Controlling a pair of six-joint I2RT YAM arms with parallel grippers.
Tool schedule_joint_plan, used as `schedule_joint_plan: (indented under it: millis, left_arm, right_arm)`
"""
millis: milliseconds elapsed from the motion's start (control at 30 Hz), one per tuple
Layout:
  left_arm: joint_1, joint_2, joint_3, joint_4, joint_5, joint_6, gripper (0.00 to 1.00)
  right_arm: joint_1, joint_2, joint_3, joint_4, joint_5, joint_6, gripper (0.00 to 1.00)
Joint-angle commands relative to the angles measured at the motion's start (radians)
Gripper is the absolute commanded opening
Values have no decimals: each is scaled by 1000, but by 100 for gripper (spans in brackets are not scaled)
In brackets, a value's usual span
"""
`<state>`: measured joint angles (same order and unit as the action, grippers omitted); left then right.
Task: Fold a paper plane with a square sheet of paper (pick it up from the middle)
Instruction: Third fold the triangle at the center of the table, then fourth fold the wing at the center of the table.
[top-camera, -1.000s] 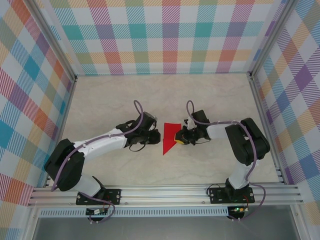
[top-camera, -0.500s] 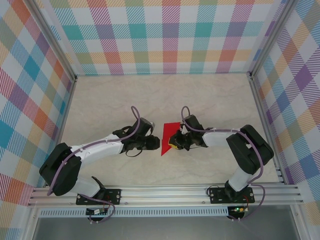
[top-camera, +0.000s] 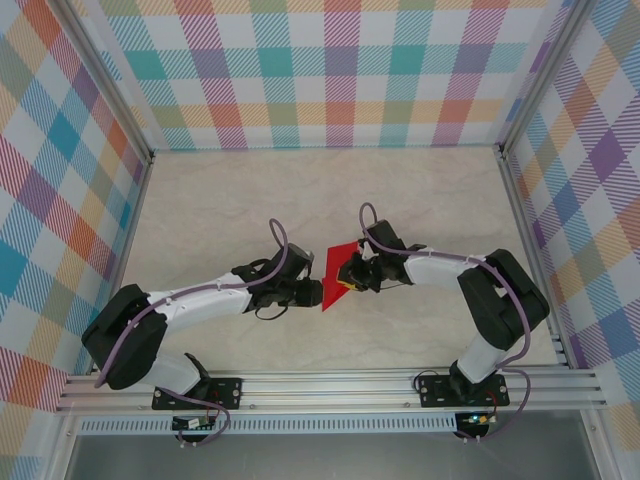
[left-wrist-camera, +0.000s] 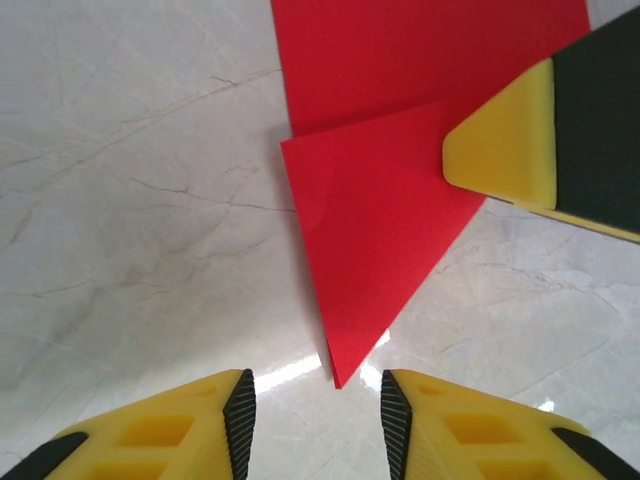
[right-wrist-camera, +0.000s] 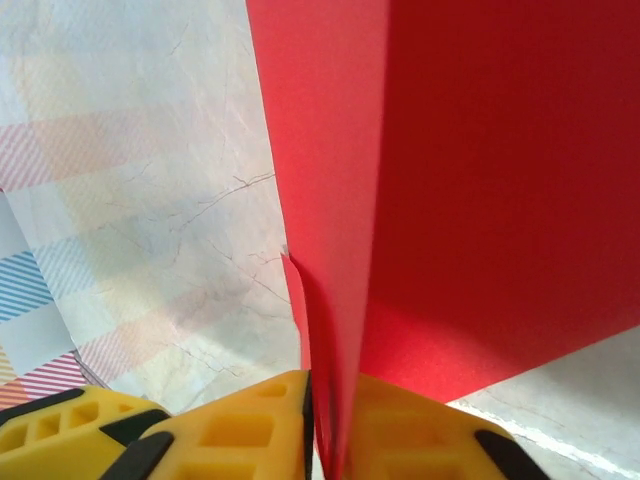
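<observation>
Cream marble-look table (top-camera: 200, 210) carries the set-up, with checked panels (top-camera: 340, 70) on three sides. Left arm (top-camera: 200, 295) and right arm (top-camera: 450, 268) reach inward from the near edge and meet at about the table's centre.

Sheet of paper (top-camera: 336, 266) (left-wrist-camera: 380, 230) (right-wrist-camera: 480, 200), bright red, lies between the two wrists, well clear of every table edge. It is folded: a triangular flap overlies a flat layer, and a sharp tip points toward the near edge.

Right gripper (top-camera: 345, 283) (right-wrist-camera: 330, 410) is clamped on the sheet of paper. In the right wrist view its yellow fingers (right-wrist-camera: 250, 420) press together with the red paper pinched between them and standing up from the grip.

Left gripper (top-camera: 314, 293) (left-wrist-camera: 315, 405) has its jaws parted and holds nothing. The paper's tip lies just ahead of the gap and touches neither finger.
</observation>
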<state>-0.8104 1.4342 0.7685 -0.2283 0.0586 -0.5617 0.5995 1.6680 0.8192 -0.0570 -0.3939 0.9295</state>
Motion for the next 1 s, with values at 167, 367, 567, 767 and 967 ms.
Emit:
schedule_joint_plan:
  millis: [167,367,567,767,967]
  left_arm:
    - [-5,-74,0,0,-51,-13,31]
    - [-6,-80,-1,-18,6,25,38]
    - [-34,-22,13,-11,8,57,44]
    - [-101,76,86,-42,-108,57,47]
    - [-144,128,118,-75,-185,45,48]
  right_arm:
    - [21,-1,-97,195,-16,170,4]
    - [62,-39,-108,195,41,241,6]
    - [63,-34,-45,72,70,140,17]
    - [34,-22,6,-29,39,27,26]
    - [-8,-1,30,-51,-42,-41,26]
